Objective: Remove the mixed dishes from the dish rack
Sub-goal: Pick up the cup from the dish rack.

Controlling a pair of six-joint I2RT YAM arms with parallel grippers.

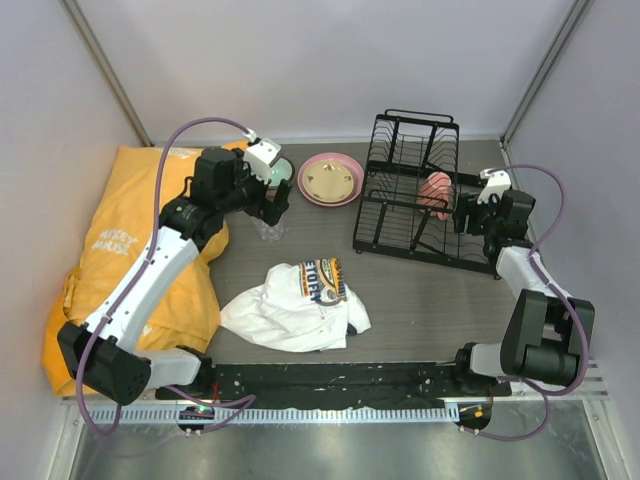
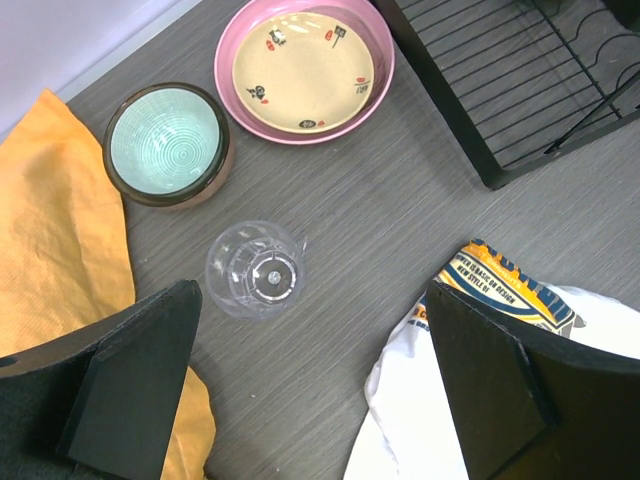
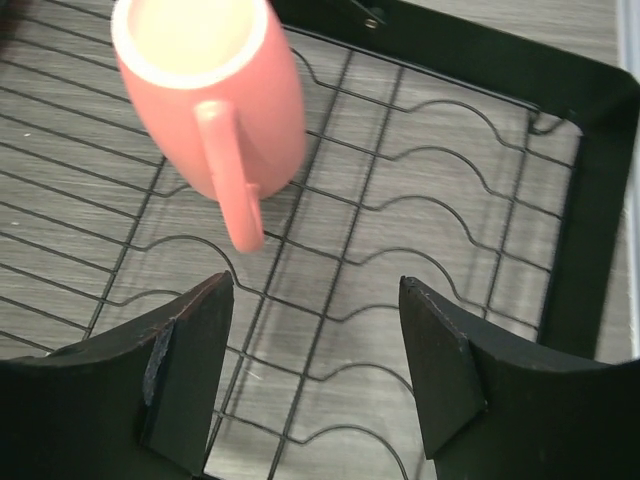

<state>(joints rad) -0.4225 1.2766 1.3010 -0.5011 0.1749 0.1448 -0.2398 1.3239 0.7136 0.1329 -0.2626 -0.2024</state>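
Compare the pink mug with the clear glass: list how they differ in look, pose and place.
The mug is opaque pink; the glass is see-through. The mug lies on its side with its handle showing; the glass stands on end and has a small clear handle. The mug is in the rack; the glass is out on the table near the green bowl. Both are drinking vessels, and neither is gripped.

The left arm reaches from the lower left toward the upper middle of the overhead view, its end effector [image 1: 272, 203] pointing down, fingers spread wide. The right arm bends at right, its end effector [image 3: 318, 375] parted, empty.
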